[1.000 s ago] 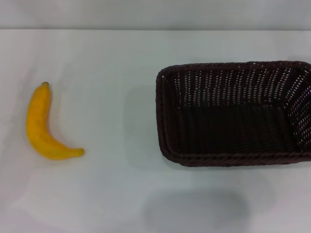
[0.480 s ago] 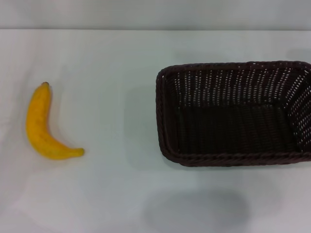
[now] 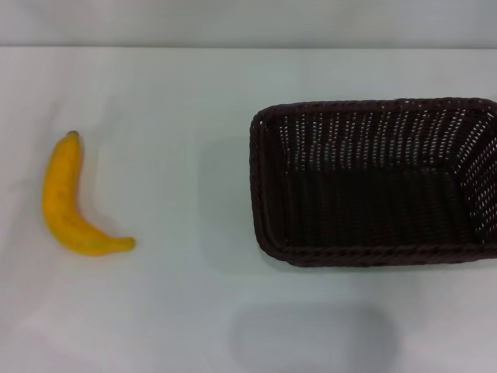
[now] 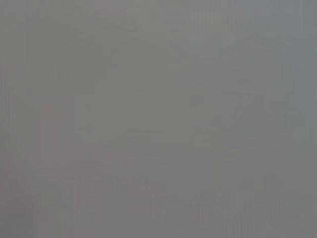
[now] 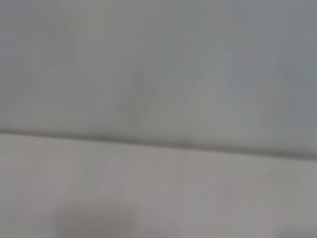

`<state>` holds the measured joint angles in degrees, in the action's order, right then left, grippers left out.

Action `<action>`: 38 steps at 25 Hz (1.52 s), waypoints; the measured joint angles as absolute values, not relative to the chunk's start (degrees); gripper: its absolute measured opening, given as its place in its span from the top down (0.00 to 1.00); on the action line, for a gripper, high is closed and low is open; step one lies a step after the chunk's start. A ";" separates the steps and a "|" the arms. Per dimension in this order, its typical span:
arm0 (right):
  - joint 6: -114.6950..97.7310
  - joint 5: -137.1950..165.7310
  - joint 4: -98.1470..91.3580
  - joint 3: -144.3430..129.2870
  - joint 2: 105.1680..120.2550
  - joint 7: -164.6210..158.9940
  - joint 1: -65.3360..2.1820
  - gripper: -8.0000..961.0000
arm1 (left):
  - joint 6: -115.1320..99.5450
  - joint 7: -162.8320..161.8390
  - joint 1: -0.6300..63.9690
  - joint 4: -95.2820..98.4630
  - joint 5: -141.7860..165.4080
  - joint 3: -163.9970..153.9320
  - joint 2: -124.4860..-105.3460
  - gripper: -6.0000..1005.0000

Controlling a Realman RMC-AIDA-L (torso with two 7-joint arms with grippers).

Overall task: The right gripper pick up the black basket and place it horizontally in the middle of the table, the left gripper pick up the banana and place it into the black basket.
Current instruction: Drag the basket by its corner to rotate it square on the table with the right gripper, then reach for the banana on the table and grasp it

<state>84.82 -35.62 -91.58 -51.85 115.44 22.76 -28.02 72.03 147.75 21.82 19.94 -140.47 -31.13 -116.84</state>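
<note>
The black basket [image 3: 373,183] is a large dark woven rectangle lying lengthwise on the right half of the white table [image 3: 178,93] in the head view, its right end cut off by the picture's edge. It is empty. The banana [image 3: 68,203] is yellow and curved and lies on the table at the left, stem tip pointing to the right. Neither gripper shows in any view. The left wrist view shows only a plain grey surface. The right wrist view shows only a pale surface with an edge line across it.
The table's far edge [image 3: 248,47] runs across the top of the head view. A faint shadow [image 3: 311,338] lies on the table in front of the basket.
</note>
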 joint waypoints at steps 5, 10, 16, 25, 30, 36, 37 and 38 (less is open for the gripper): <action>71.31 -58.77 -84.31 -49.84 114.89 42.88 -17.69 0.60 | 69.03 128.65 16.94 31.27 -130.63 -31.20 -117.76 0.18; 71.21 -82.56 -65.99 -40.52 114.71 70.77 -14.83 0.59 | 65.92 110.26 14.80 39.88 -117.51 -31.19 -117.08 0.19; 78.04 -95.07 -44.59 -28.70 114.67 100.29 -15.17 0.58 | 64.22 83.52 14.46 50.64 -98.62 -30.90 -115.51 0.19; 79.71 -107.79 -26.85 -25.27 114.78 130.81 -15.34 0.58 | 69.53 45.87 17.70 67.66 -66.26 -31.06 -111.35 0.19; 79.65 -112.18 -20.20 -25.23 114.90 141.52 -16.28 0.38 | 80.66 32.49 25.31 67.68 -49.36 -31.11 -106.64 0.19; 79.74 -115.18 -15.99 -25.18 115.10 147.78 -17.58 0.13 | 92.13 26.98 34.43 66.97 -32.60 -31.11 -104.55 0.20; 79.83 -115.57 -15.54 -25.24 115.15 148.59 -18.07 0.13 | 93.31 26.71 35.23 66.67 -30.54 -31.12 -104.44 0.20; 80.00 -115.77 -15.19 -25.33 115.18 149.24 -18.53 0.13 | 94.54 26.60 36.02 66.04 -28.61 -31.10 -104.32 0.20</action>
